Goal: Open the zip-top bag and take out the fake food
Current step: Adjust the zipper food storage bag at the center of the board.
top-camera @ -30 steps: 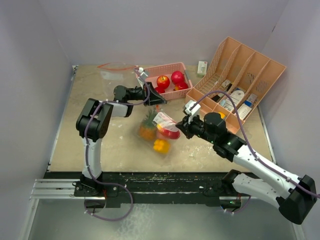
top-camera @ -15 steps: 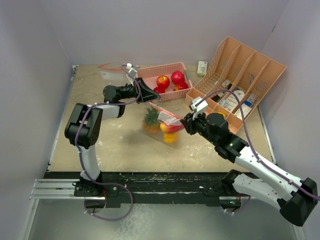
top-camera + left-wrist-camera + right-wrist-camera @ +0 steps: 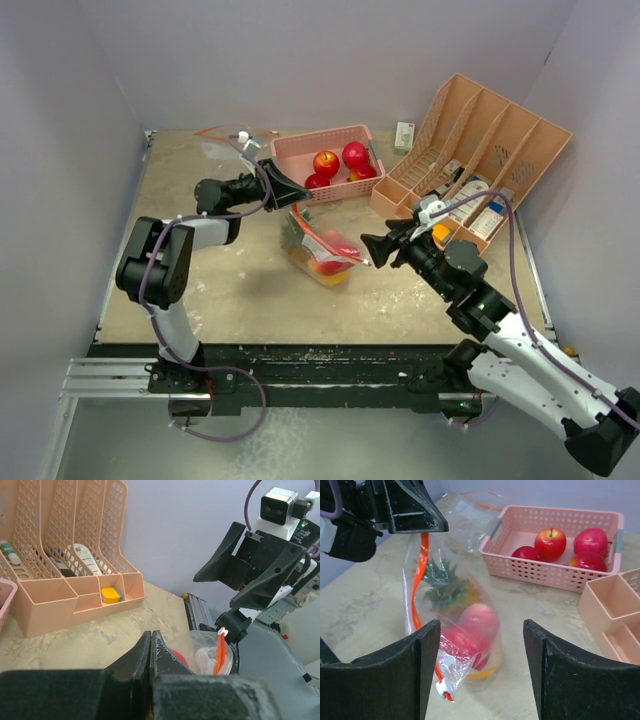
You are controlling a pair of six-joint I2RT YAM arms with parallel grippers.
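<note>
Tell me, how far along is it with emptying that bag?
Early on. Done: the left gripper is shut on the top edge of the bag and holds it up. In hand: the right gripper is open, facing the bag but apart from it. Left: the food, pineapple included, is all inside. Whether the orange zip is open I cannot tell.

The top external camera sits high above and behind the arm bases, looking down and forward over the whole table (image 3: 230, 290) from afar. The left wrist camera rides close behind the left gripper (image 3: 151, 636) and faces across the table toward the right gripper (image 3: 215, 590) and the file rack (image 3: 60, 595). The right wrist camera looks out between its own fingers (image 3: 420, 665), low and near, toward the basket (image 3: 555, 582). The two wrist views face each other, and all three views share the zip-top bag (image 3: 320, 250).
</note>
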